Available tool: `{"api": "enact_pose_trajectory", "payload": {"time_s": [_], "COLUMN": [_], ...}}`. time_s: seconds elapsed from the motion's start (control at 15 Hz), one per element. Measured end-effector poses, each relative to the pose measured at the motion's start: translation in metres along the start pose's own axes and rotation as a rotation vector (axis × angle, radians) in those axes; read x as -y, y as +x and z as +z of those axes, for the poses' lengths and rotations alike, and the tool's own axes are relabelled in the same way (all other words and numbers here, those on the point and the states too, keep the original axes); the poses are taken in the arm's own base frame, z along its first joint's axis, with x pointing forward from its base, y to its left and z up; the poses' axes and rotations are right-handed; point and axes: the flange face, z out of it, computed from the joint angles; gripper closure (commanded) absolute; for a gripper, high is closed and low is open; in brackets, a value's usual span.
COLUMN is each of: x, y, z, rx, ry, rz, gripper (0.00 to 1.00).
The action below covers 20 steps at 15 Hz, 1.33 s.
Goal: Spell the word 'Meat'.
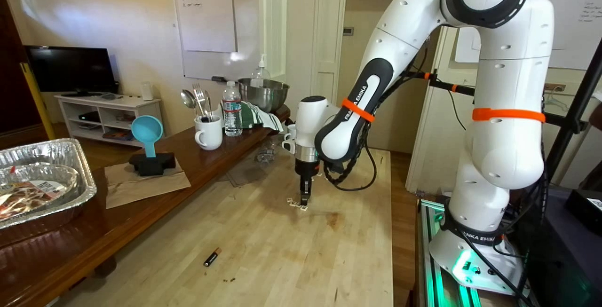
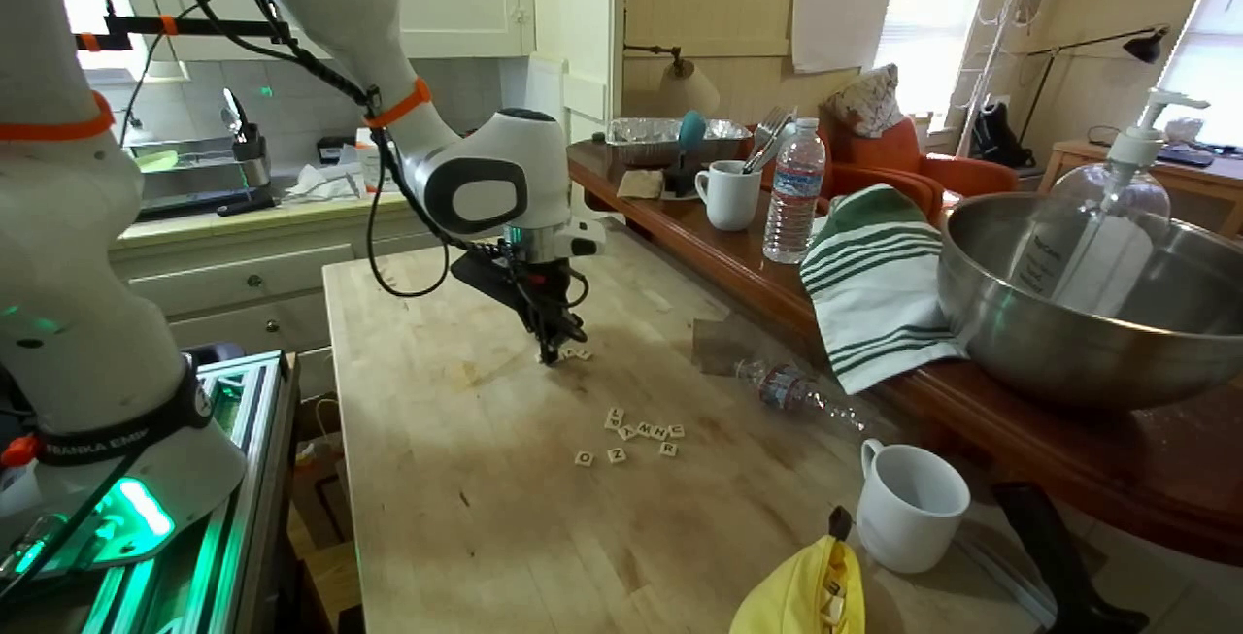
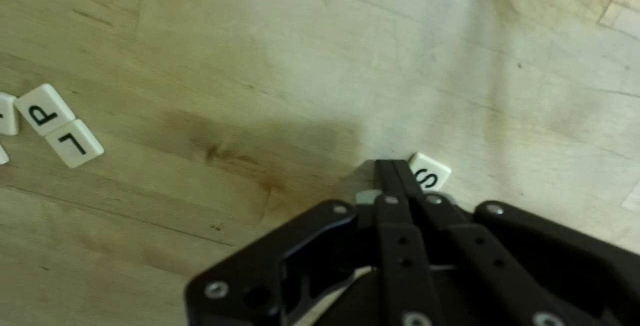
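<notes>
Wooden tabletop (image 2: 437, 517). S tile (image 3: 429, 172) just beside your gripper (image 3: 392, 163), jaws pressed together. You have P tile (image 3: 44, 109) and L tile (image 3: 75, 144) touching each other, well apart from S tile. Farther off, white mug (image 2: 911, 513) near yellow object (image 2: 796, 595).

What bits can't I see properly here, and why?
Wrist view: S tile, one corner hidden by the gripper.
Wrist view: edge tile, cut off by the left edge.
In an exterior view: pale tiles, letters too small to read.
In an exterior view: yellow thing, cut off by the bottom edge.
</notes>
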Motion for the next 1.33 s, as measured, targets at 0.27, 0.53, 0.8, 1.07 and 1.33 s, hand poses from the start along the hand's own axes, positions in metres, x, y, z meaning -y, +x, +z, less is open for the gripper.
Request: {"api": "enact_pose_trajectory", "payload": {"time_s": [0.27, 0.53, 0.8, 1.07, 1.33], "x": [-0.001, -0.001, -0.003, -0.006, -0.013], "y": [0.005, 0.01, 0.011, 0.016, 0.026], "z": [-0.018, -0.039, -0.041, -0.036, -0.03], "rx": [0.01, 0.006, -0.001, -0.002, -0.012], "ry": [-0.001, -0.009, 0.001, 0.006, 0.002], "rz": [0.001, -0.043, -0.156, -0.261, -0.338], "gripper": [1.0, 1.0, 1.0, 1.0, 1.0]}}
